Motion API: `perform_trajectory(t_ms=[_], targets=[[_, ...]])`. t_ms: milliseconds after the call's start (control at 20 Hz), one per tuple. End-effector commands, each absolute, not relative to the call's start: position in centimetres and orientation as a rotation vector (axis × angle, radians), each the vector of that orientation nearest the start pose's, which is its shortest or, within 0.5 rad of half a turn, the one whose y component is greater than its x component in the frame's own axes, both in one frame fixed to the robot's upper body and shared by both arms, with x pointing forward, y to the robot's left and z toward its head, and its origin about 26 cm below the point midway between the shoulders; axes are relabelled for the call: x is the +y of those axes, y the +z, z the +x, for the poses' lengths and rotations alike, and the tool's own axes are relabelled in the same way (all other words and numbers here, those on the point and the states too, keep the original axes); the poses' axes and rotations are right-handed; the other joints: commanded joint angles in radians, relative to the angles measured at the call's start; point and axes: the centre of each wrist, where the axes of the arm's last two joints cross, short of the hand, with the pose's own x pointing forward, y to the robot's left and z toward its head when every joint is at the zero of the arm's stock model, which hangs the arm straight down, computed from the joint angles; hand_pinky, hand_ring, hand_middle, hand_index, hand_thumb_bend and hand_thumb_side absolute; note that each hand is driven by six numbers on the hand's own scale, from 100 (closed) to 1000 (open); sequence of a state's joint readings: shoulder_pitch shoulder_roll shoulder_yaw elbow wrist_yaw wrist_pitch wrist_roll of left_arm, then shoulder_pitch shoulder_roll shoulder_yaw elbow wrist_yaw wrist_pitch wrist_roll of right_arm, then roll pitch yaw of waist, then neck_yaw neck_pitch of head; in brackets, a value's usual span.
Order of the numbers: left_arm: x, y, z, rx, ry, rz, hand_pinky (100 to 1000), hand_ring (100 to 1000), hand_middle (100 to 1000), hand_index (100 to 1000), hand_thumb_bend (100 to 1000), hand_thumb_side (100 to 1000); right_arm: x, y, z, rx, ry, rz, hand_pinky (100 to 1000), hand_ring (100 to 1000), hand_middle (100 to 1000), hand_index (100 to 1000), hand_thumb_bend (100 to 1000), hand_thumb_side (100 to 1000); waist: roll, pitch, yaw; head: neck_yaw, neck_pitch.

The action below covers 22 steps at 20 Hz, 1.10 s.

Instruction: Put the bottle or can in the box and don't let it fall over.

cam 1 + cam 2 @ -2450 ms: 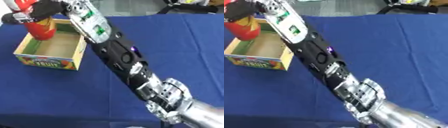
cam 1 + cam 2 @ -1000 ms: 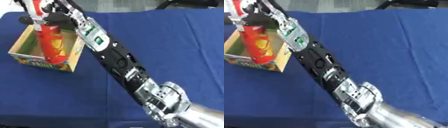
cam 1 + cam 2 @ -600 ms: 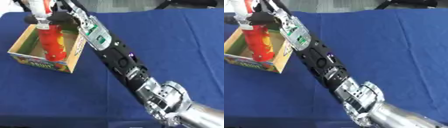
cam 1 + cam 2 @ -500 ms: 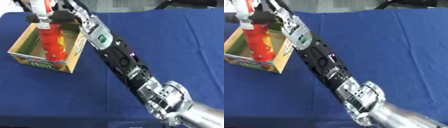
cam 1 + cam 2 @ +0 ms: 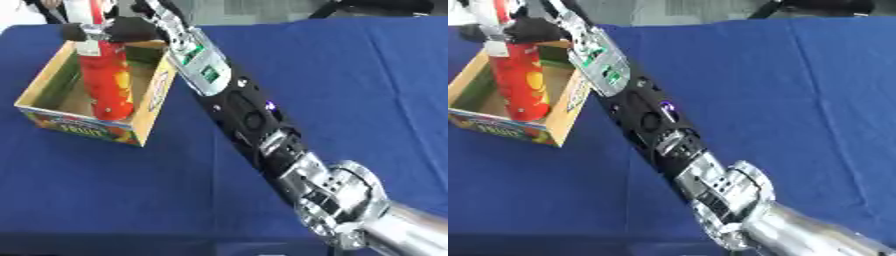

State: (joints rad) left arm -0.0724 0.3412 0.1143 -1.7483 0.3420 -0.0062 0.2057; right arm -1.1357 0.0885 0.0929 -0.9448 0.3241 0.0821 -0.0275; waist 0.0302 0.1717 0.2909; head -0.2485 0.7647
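Standing upright inside the box in the left eye view, the can is surrounded near its top by the open right hand. In the right eye view, its base appears seated; fingers should stay spread and be lifted straight up.

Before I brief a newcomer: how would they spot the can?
On the blue table, find the open cardboard box at the far left. The can stands inside it: tall, red, yellow marks, with the right hand open around its top.
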Motion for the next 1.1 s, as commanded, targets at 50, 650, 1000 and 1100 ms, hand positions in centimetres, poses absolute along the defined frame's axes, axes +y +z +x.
perform_trajectory(t_ms=[50, 650, 1000, 1100], targets=[[33.8, 9.6, 29.0, -1.867, 0.190, 0.176, 723, 1000, 911, 848, 496, 892, -3.4, 25.3, 45.6, -2.043, 0.649, -0.101, 932, 1000, 1000, 963, 1000, 410, 0.007, -0.019, 0.001, 0.000, 0.005], [34.0, 9.6, 28.9, -1.867, 0.186, 0.180, 724, 1000, 911, 847, 497, 890, -4.1, 26.6, 45.6, -2.083, 0.608, -0.107, 923, 1000, 1000, 951, 1000, 393, 0.010, -0.033, -0.006, 0.004, 0.005], [34.2, 9.4, 28.8, -1.860, 0.187, 0.189, 724, 1000, 910, 847, 496, 888, -5.1, 26.4, 45.7, -2.063, 0.605, -0.082, 897, 1000, 1000, 941, 985, 363, 0.014, -0.047, -0.017, 0.013, 0.005], [34.3, 9.4, 28.7, -1.857, 0.187, 0.194, 724, 1000, 909, 847, 496, 888, -5.9, 26.5, 45.8, -2.057, 0.602, -0.073, 884, 1000, 1000, 932, 968, 348, 0.015, -0.053, -0.024, 0.020, 0.005]])
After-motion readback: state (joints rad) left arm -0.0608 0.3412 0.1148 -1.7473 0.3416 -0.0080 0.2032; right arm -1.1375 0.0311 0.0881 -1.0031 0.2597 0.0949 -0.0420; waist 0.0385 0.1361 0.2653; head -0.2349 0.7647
